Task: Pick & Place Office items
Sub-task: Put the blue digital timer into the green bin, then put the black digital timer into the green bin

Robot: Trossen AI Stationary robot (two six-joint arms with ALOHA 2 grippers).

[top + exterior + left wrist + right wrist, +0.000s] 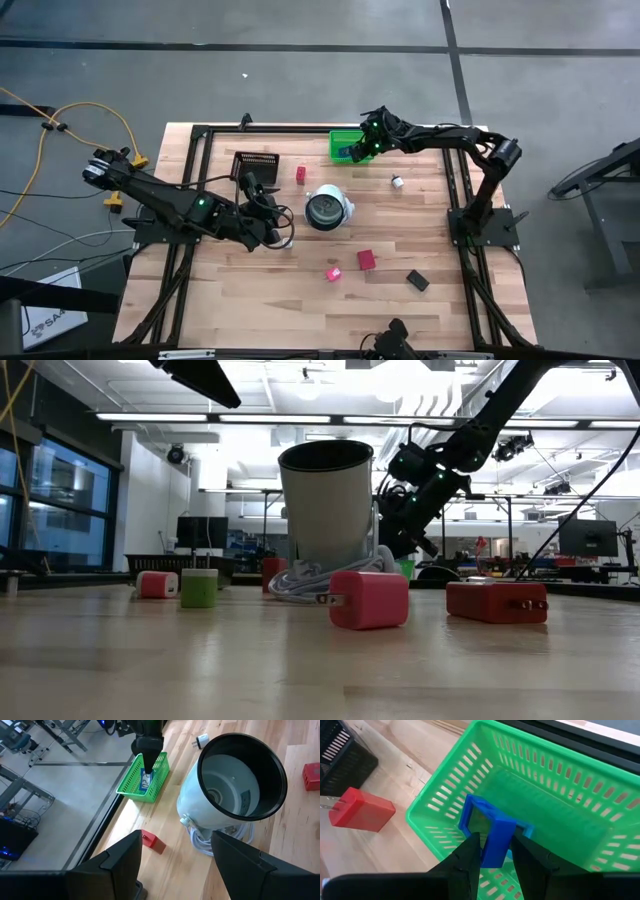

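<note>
We're at the drop: right gripper (492, 851) jaws pinch the blue piece (487, 830) over the green bin (570, 795), release next; left gripper (175, 857) waits open.

Hardly any writing can be read. In the high view, a white sheet (45, 318) on the floor at the lower left carries dark letters that begin "SA"; the rest is too blurred to read. In the left wrist view, the blue piece (146, 780) standing in the green basket (131, 787) has a white label with dark marks, too small to make out. The screens in the room behind the counter in the low view show nothing legible.
</note>
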